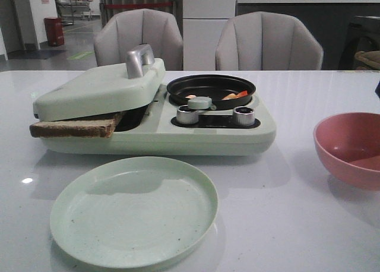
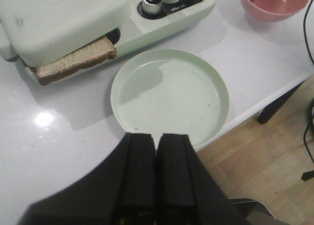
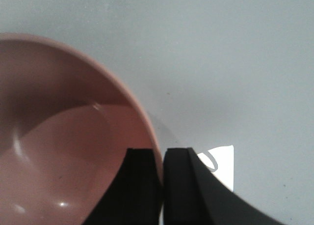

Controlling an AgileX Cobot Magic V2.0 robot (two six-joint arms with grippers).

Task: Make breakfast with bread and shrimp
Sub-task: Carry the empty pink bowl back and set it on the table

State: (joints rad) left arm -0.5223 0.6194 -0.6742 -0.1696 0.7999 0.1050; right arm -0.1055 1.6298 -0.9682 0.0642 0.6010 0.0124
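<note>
One slice of bread [image 1: 74,126] sticks out from under the closed pale green lid [image 1: 101,91] of the breakfast maker; it also shows in the left wrist view [image 2: 73,63]. A second slice is hidden. Small orange and pale shrimp [image 1: 237,95] lie in the black round pan [image 1: 211,85] on the maker's right side. My left gripper [image 2: 157,136] is shut and empty, above the near edge of the empty green plate [image 2: 169,95]. My right gripper [image 3: 163,151] is shut astride the rim of the empty pink bowl [image 3: 59,136]. Only a sliver of my right gripper shows in the front view.
The green plate [image 1: 133,209] sits in front of the maker. The pink bowl [image 1: 350,147] stands at the right edge. Two metal knobs [image 1: 187,114] are on the maker's front. The table's edge and wooden floor [image 2: 255,156] lie close in front of the plate. Two chairs stand beyond the table.
</note>
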